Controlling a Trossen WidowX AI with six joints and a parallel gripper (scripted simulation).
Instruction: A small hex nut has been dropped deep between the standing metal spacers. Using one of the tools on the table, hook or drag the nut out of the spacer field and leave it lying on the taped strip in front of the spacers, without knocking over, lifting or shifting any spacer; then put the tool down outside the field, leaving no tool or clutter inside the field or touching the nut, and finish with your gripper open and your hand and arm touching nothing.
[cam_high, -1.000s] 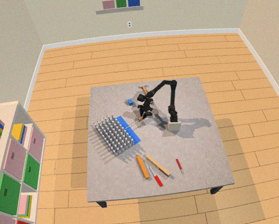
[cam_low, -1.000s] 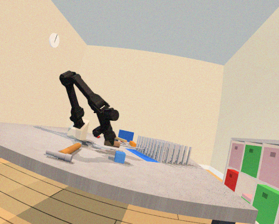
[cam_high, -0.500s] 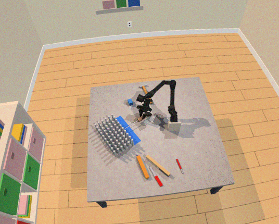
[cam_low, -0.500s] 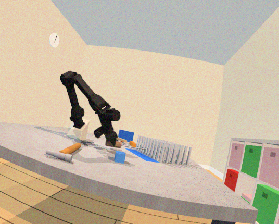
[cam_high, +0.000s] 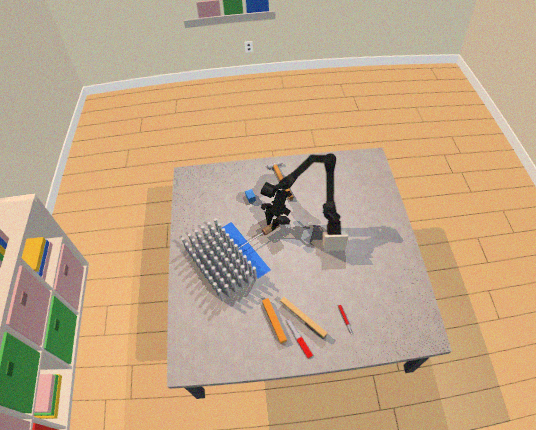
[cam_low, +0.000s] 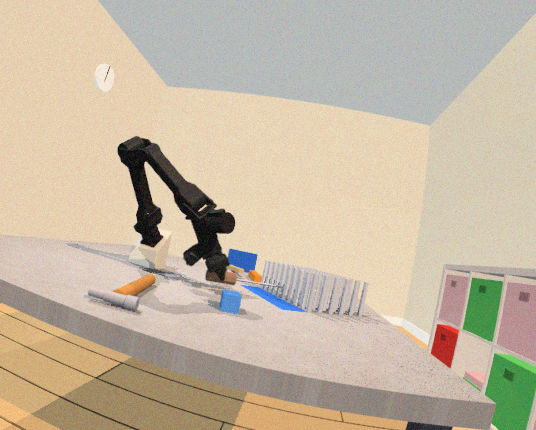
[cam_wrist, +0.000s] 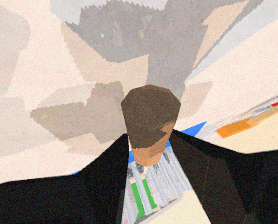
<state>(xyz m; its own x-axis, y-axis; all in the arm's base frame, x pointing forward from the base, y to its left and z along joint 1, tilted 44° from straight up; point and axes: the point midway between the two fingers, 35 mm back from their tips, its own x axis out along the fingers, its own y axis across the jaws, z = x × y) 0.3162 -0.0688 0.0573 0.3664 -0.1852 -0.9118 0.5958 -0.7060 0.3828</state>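
Standing on a wooden plank floor, the grey counter carries one field of spacers with one blue taped strip on its right. The hand grips a brown-handled hook tool, its thin rod reaching toward the strip. I cannot see the nut.

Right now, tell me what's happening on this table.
The single arm's gripper is shut on the brown wooden handle of a thin wire hook tool, held low near the table. The wire points across the blue taped strip toward the field of standing metal spacers. The nut is not visible from here. A hammer, a blue block and other tools lie elsewhere on the table.
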